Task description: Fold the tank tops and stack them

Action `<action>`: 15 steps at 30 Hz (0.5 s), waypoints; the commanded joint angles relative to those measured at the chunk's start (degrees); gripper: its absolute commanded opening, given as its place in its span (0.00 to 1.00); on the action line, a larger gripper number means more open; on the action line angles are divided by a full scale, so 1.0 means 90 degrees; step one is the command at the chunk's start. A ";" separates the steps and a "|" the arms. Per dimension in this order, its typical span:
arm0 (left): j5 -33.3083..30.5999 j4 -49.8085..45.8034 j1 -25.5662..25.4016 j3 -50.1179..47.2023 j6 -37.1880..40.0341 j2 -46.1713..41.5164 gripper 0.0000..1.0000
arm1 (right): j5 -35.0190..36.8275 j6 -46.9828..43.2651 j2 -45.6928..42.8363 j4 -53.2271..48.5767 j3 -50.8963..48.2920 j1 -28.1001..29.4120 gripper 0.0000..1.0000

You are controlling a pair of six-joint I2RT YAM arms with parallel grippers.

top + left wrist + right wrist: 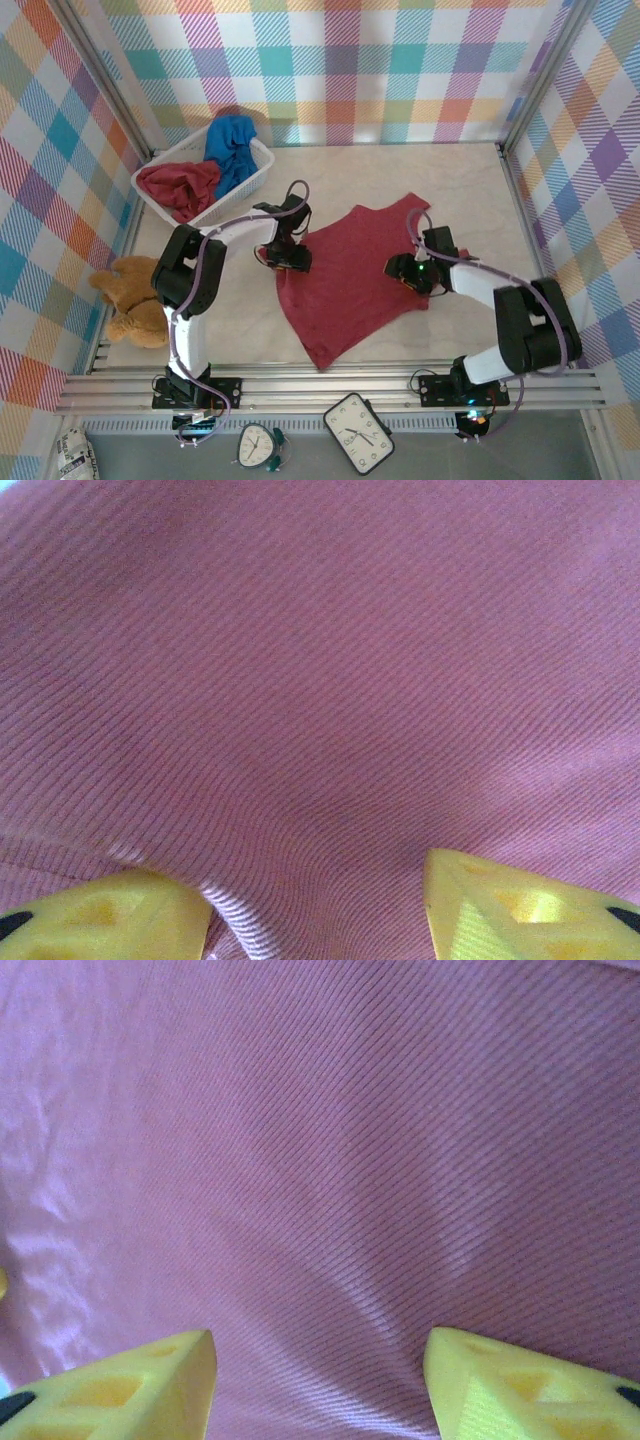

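Observation:
A dark red tank top (350,275) lies spread flat in the middle of the table, straps toward the back. My left gripper (285,258) rests low on its left edge, and my right gripper (403,270) on its right edge. In the left wrist view the yellow fingers (130,915) stand apart, the left gripper (315,880) open over ribbed red cloth (320,680) with a small raised hem fold by the left finger. My right gripper (320,1345) is open too, red cloth (330,1160) spanning the gap. Another dark red tank top (178,187) and a blue one (230,148) lie crumpled in the basket.
The white mesh basket (263,160) stands at the back left. A brown teddy bear (135,300) sits at the left edge of the table. Two clocks (358,432) (258,445) lie below the front rail. Plaid walls close in the left, back and right sides.

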 commanded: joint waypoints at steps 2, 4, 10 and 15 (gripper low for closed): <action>0.0476 -0.0236 -0.0075 0.0478 0.0593 0.0428 0.58 | 0.0768 0.0910 -0.0909 -0.1383 -0.0580 0.0012 0.60; 0.0563 -0.0352 -0.0073 0.0722 0.0766 0.0557 0.58 | 0.0923 0.0985 -0.1359 -0.1608 -0.0593 0.0018 0.60; -0.0012 -0.1062 -0.0058 0.1384 0.1322 0.0586 0.59 | 0.1190 -0.0679 -0.1659 -0.1870 0.0461 0.0012 0.65; -0.0562 -0.1384 0.0198 0.1753 0.1418 0.0552 0.59 | 0.1057 -0.2756 -0.0883 -0.1356 0.1532 0.0013 0.67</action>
